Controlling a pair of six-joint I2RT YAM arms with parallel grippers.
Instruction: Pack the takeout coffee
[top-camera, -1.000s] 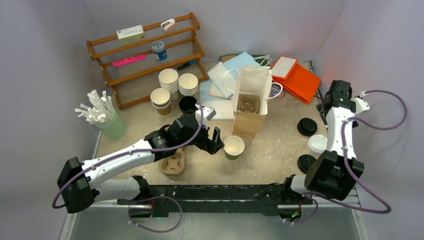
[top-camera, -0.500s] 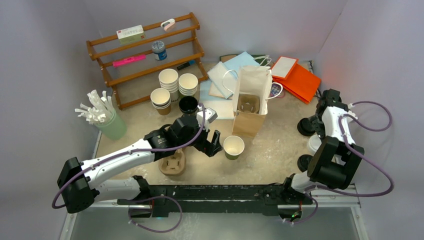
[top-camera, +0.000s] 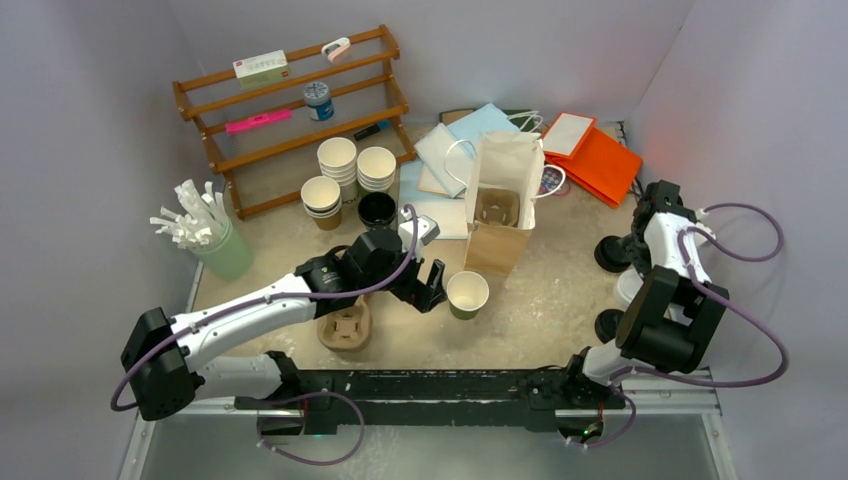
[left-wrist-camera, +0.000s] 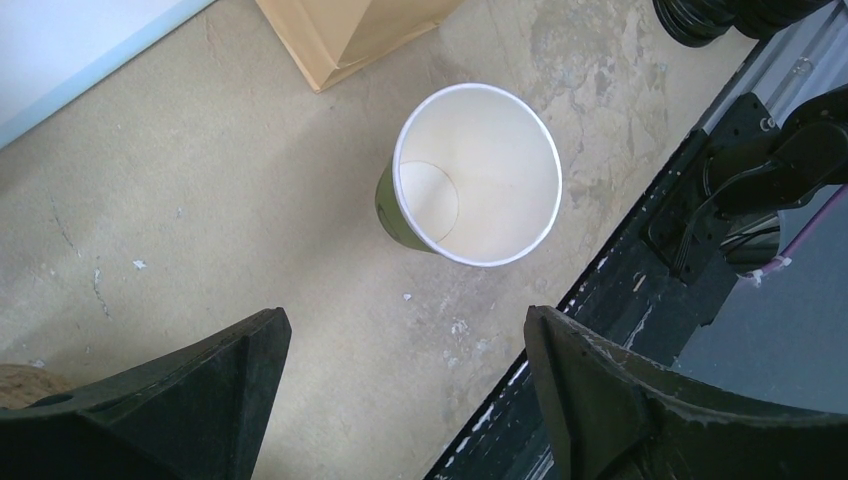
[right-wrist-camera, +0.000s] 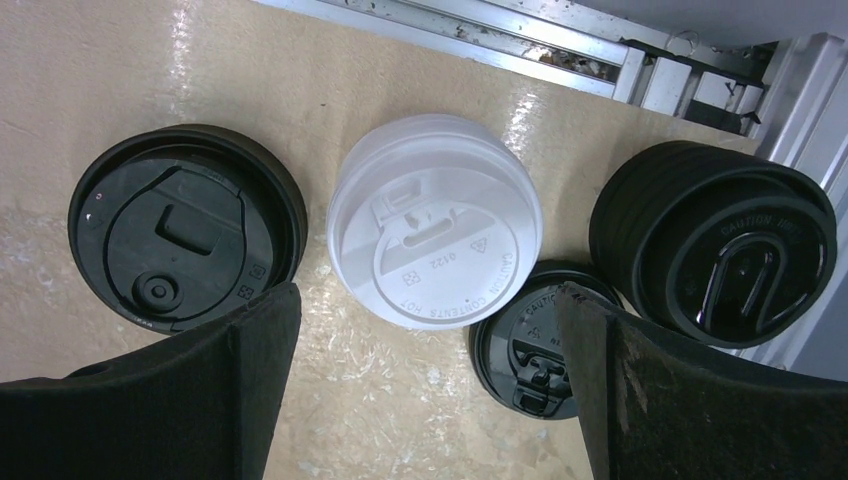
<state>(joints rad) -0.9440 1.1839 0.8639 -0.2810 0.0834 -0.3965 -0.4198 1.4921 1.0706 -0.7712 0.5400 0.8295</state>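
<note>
Found left gripper (left-wrist-camera: 403, 330) spread wide and empty just short of the lidless cup (left-wrist-camera: 470, 175), right gripper (right-wrist-camera: 428, 300) likewise spread empty over the white lid (right-wrist-camera: 435, 220). Judged lid pickup in hand; next called for lowering and closing squarely across the lid rim.

Upright lidless paper cup (top-camera: 468, 294), white inside, beside paper bag (top-camera: 497, 250)

walls (top-camera: 100, 150): pale lilac | table (top-camera: 560, 300): mottled beige | rack (top-camera: 300, 140): wooden, far-left

A robot lab cell staged as a coffee counter: bare pale walls (top-camera: 90, 150) box in a worn surface (top-camera: 550, 300), two arms (top-camera: 250, 310) sit on a near rail (top-camera: 430, 385), with stacked cups (top-camera: 338, 160), lids (right-wrist-camera: 435, 235), paper bags (top-camera: 520, 160) and a wooden rack (top-camera: 290, 110).
</note>
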